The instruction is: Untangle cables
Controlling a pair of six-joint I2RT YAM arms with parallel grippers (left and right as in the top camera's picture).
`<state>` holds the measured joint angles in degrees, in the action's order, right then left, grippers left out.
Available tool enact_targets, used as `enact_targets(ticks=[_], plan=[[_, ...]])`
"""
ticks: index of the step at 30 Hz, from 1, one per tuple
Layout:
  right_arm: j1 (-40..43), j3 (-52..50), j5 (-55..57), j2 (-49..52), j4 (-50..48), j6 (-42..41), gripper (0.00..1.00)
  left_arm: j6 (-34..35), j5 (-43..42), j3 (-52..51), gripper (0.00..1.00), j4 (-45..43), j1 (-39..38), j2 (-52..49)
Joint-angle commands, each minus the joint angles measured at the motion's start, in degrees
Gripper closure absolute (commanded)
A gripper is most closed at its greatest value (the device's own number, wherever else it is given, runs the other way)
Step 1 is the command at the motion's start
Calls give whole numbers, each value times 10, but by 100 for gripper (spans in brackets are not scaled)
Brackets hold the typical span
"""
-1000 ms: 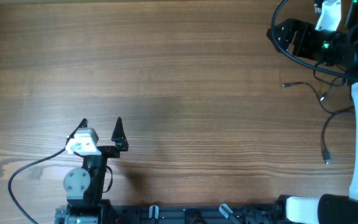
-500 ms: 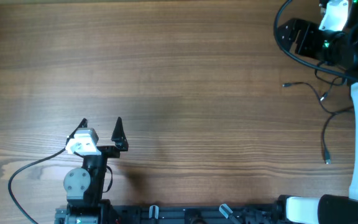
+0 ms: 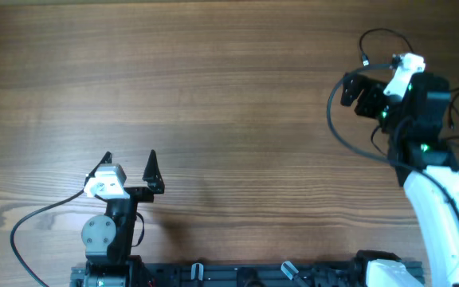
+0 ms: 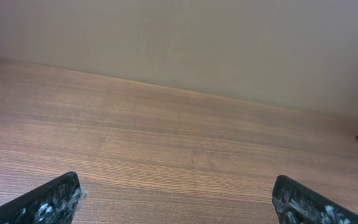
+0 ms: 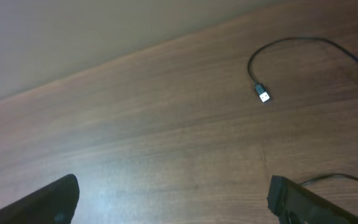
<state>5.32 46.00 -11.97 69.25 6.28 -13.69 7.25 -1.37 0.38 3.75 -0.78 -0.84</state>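
Drawing back across the counter point(image 3: 229, 80), my right tool point(image 3: 358, 94) hangs with fingers apart near one cable point(image 5: 263, 94), headed empty, I judge, for its rest place. My left tool point(image 3: 130, 163) sits parked, fingers apart too. That cable's far end and anything under my right arm point(image 3: 437, 199) stay hidden

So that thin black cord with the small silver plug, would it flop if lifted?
Probably floppy: the thin black cord lies in a loose curve on the brown wooden table, so it would likely droop. It looks light; a push should just drag it. Its small silver plug might swing.
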Motion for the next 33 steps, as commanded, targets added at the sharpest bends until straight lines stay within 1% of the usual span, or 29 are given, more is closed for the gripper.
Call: enact_targets(ticks=[1,6,9,14,19,26,30,33], plan=[[-3,-86,-31,-67,-96,51,0,7,4,-1,0,6,4,5],[-3,-224,-42,-147,-286,43,0,7,4,-1,0,6,4,5],[-8,-299,-42,-191,-382,43,0,7,4,-1,0,6,4,5],[-10,-386,-42,-252,-495,43,0,7,4,-1,0,6,4,5],[-10,-459,-33,-320,-556,46,0,7,4,-1,0,6,4,5],[-10,-457,-31,-389,-478,45,0,7,4,-1,0,6,4,5],[-10,-457,-13,-434,-400,47,0,7,4,-1,0,6,4,5],[-10,-457,9,-480,-311,47,0,7,4,-1,0,6,4,5]])
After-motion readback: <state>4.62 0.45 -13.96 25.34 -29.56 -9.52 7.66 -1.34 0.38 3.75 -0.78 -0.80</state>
